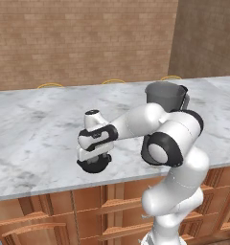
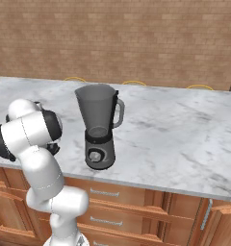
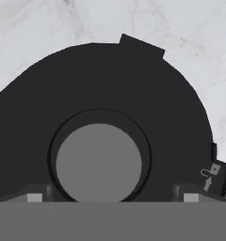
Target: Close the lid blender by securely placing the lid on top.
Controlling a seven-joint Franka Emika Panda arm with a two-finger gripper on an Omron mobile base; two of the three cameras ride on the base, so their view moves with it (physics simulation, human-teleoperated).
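The lid [image 3: 110, 89] is a flat black disc with a grey round centre knob [image 3: 100, 162] and a small pointed tab at its far edge. It lies on the marble counter [image 1: 35, 139] near the front edge. My gripper [image 1: 94, 159] points straight down, close over the lid [image 1: 93, 166]. In the hand view my gripper [image 3: 111, 196] is open, with one fingertip on each side of the knob and clear of it. The blender [image 2: 99, 127] stands upright to the right with its smoky jar open at the top. My arm partly hides the blender [image 1: 165, 94] in the left base view.
The marble counter [image 2: 185, 129] runs wide to both sides, over wooden drawers [image 1: 50, 215]. A brick wall [image 1: 78, 38] stands behind it. My own elbow [image 1: 169, 139] sits between the gripper and the blender.
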